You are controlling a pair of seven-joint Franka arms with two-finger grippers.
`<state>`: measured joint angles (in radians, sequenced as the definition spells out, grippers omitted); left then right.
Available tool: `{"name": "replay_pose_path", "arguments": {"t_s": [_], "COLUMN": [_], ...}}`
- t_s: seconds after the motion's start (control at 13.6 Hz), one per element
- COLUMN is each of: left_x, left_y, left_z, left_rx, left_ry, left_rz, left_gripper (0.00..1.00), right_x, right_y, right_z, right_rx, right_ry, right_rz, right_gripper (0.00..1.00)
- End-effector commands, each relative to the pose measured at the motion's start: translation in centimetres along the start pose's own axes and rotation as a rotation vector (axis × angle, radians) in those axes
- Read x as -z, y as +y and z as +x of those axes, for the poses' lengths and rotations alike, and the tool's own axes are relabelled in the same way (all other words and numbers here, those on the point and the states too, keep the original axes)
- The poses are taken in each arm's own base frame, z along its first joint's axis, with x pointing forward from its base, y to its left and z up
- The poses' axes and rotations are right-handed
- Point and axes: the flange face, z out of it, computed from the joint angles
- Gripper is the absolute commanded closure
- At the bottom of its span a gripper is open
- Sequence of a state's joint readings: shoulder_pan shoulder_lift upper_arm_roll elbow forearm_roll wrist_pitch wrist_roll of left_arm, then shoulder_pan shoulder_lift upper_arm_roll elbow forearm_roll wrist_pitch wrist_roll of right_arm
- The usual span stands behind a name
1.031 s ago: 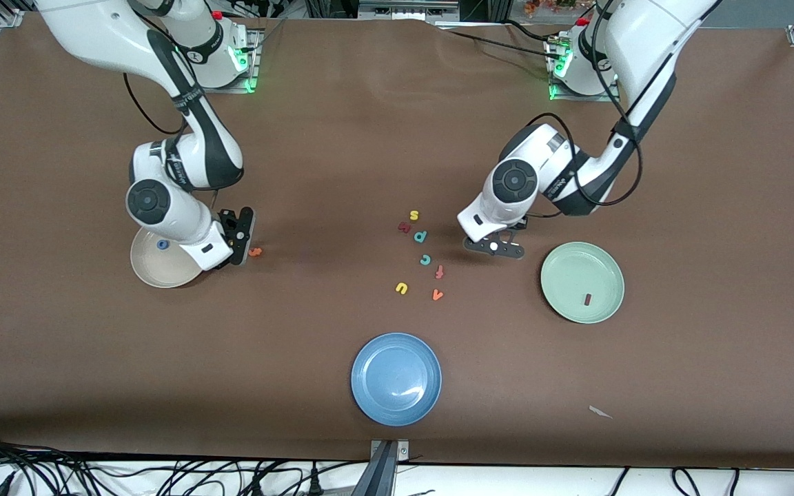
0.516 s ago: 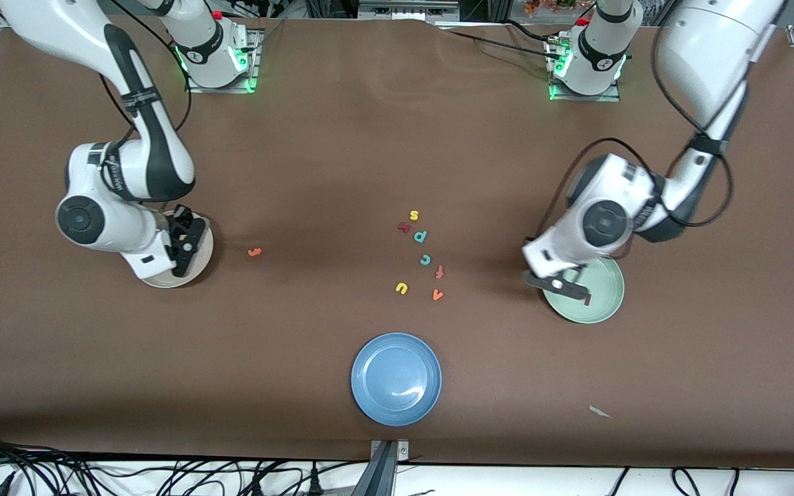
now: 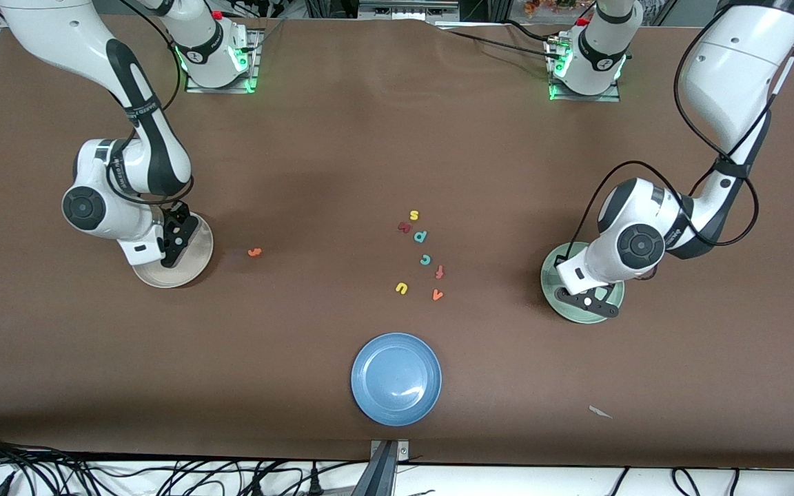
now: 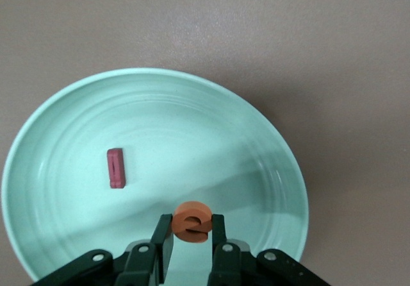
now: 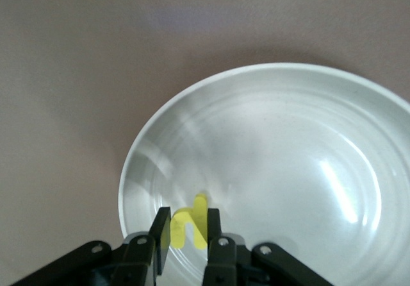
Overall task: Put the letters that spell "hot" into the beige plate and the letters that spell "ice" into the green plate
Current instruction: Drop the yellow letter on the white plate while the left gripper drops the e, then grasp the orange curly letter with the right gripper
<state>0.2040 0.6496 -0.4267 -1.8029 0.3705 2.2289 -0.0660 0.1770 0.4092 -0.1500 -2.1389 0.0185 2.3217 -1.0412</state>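
My left gripper [image 4: 191, 221] is shut on the orange e [image 4: 192, 214] and holds it just above the green plate [image 4: 192, 126], where the maroon i [image 4: 116, 168] lies. In the front view that gripper [image 3: 588, 301] hangs over the green plate [image 3: 550, 277]. My right gripper [image 5: 188, 214] pinches the yellow h [image 5: 197, 210] over the beige plate [image 5: 288, 158], near its rim. The front view shows it [image 3: 178, 238] above the beige plate [image 3: 191, 266]. The orange t [image 3: 254, 252] lies on the table beside that plate. The teal c [image 3: 425, 259] rests among the loose letters mid-table.
Loose letters sit mid-table: yellow s [image 3: 413, 215], a maroon letter [image 3: 404, 226], teal p [image 3: 421, 236], red-orange f [image 3: 440, 271], yellow u [image 3: 402, 288], orange v [image 3: 438, 295]. A blue plate [image 3: 396, 378] stands nearest the front camera. A paper scrap [image 3: 600, 412] lies nearby.
The left arm swung from the letter cluster to over the green plate. The right gripper shifted from beside the orange t to over the beige plate.
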Motion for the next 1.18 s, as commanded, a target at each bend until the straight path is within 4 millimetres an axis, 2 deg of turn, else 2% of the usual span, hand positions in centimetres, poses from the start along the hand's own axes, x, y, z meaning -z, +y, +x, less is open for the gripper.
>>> {"name": "replay_pose_path", "arguments": {"t_s": [0.0, 0.07, 0.15, 0.22, 0.29, 0.37, 0.44, 0.52, 0.66, 0.74, 0.88, 1.03, 1.1], "left_x": [0.3, 0.3, 0.2, 0.2, 0.4, 0.5, 0.5, 0.6, 1.3, 2.3, 3.5, 4.9, 5.4], "left_y": [-1.8, -1.8, -1.7, -1.7, -1.6, -1.6, -1.3, -1.0, -0.4, -0.2, 0.3, 0.7, 2.2], "left_z": [0.3, 0.3, 0.3, 0.3, 0.3, 0.3, 0.4, 0.4, 0.5, 0.6, 0.5, 0.4, 0.6], "left_rx": [-0.040, -0.041, -0.045, -0.043, -0.044, -0.045, -0.044, -0.047, -0.051, -0.053, -0.060, -0.066, -0.085], "left_ry": [0.017, 0.017, 0.016, 0.016, 0.018, 0.019, 0.018, 0.017, 0.023, 0.037, 0.038, 0.039, 0.040], "left_rz": [0.014, 0.014, 0.013, 0.013, 0.015, 0.016, 0.015, 0.018, 0.021, 0.029, 0.042, 0.058, 0.058], "left_gripper": [0.83, 0.83, 0.81, 0.79, 0.69, 0.48, 0.05, 0.00, 0.00, 0.00, 0.00, 0.00, 0.00], "right_x": [1.0, 2.0, 3.2, 4.5, 5.7, 6.3, 7.1, 7.2, 7.2, 6.8, 4.6, 3.4, 2.9], "right_y": [-0.5, -0.5, -0.6, -1.2, -1.9, -2.4, -3.1, -3.7, -4.7, -5.0, -4.3, -4.0, -4.0], "right_z": [-0.2, 0.0, 0.4, 1.8, 4.0, 5.7, 7.8, 9.6, 12.8, 14.0, 14.7, 14.9, 14.8], "right_rx": [-0.018, -0.009, 0.002, 0.023, 0.065, 0.103, 0.143, 0.179, 0.257, 0.317, 0.432, 0.535, 0.568], "right_ry": [0.027, 0.037, 0.047, 0.049, 0.060, 0.069, 0.083, 0.092, 0.109, 0.122, 0.135, 0.136, 0.132], "right_rz": [-0.010, -0.025, -0.035, -0.030, -0.038, -0.052, -0.068, -0.074, -0.082, -0.099, -0.133, -0.149, -0.146], "right_gripper": [0.31, 0.13, 0.11, 0.10, 0.10, 0.10, 0.10, 0.10, 0.10, 0.10, 0.10, 0.11, 0.11]}}
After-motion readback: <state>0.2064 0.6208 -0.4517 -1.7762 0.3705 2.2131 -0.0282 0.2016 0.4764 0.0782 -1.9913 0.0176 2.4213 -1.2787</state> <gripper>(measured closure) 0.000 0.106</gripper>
